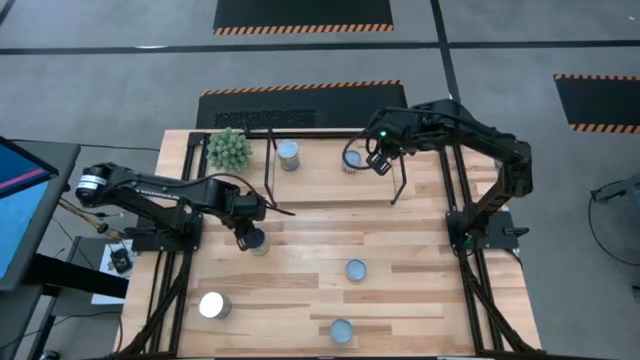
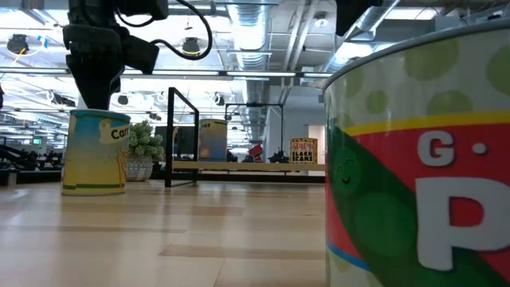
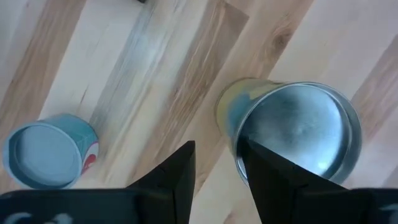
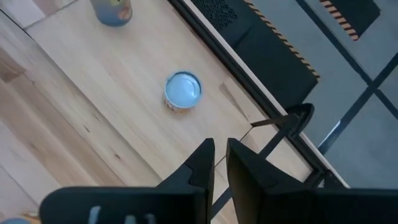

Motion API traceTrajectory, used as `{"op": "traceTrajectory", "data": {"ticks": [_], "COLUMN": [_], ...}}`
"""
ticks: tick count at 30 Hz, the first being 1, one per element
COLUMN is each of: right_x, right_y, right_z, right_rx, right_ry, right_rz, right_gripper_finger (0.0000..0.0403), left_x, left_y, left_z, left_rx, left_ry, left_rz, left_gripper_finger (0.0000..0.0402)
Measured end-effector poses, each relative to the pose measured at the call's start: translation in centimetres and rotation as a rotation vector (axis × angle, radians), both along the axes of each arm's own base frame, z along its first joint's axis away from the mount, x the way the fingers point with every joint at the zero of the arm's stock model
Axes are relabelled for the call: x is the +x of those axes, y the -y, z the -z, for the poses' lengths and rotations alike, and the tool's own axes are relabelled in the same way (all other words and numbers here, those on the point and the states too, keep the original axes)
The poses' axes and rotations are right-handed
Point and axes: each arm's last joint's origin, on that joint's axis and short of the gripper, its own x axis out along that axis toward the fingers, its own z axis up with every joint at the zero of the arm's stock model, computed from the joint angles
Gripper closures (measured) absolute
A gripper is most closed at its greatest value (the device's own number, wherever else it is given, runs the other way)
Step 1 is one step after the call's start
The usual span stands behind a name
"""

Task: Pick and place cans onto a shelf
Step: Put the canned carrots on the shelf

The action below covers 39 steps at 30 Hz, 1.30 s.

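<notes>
Left gripper [image 1: 246, 240] is hovering with narrow-gapped fingers holding nothing, the upright can's near rim sitting between them, so it's needing no sideways shift.

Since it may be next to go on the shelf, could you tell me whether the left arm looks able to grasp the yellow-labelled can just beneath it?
Probably yes. The left gripper hangs right over the yellow-labelled can, but off-centre, so its fingers straddle the can's near rim. Bare table surrounds the can, nothing blocking a grasp of the rim.

Two cans [image 1: 288, 155] stand on the shelf [image 1: 330, 185] (plant [image 1: 229, 149] to their left).
</notes>
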Motion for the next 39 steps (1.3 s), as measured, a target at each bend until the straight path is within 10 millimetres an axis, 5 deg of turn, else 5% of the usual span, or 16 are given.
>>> {"op": "traceTrajectory", "data": {"ticks": [7,12,16,29,39], "right_x": [0.2,0.2,0.2,0.2,0.2], "right_y": [0.0,0.0,-0.1,0.0,0.0], "right_z": [1.0,1.1,1.1,1.1,1.1], "right_rx": [0.013,0.014,0.014,0.007,0.006], "right_ry": [-0.041,-0.045,-0.045,-0.053,-0.058], "right_rz": [-0.001,-0.001,-0.005,-0.016,-0.026], "right_gripper_finger": [0.0338,0.0338,0.0338,0.0338,0.0338], "left_x": [0.4,0.5,0.6,3.8,9.8], "left_y": [0.1,0.0,-0.3,-2.5,-6.2], "left_z": [0.5,0.5,0.3,-7.3,-9.4], "left_rx": [-0.007,-0.054,-0.093,-0.079,0.008], "left_ry": [-0.026,-0.019,-0.005,0.263,0.195], "left_rz": [0.066,0.094,0.122,0.31,0.521], "left_gripper_finger": [0.0287,0.0384,0.0399,0.0401,0.0401]}}
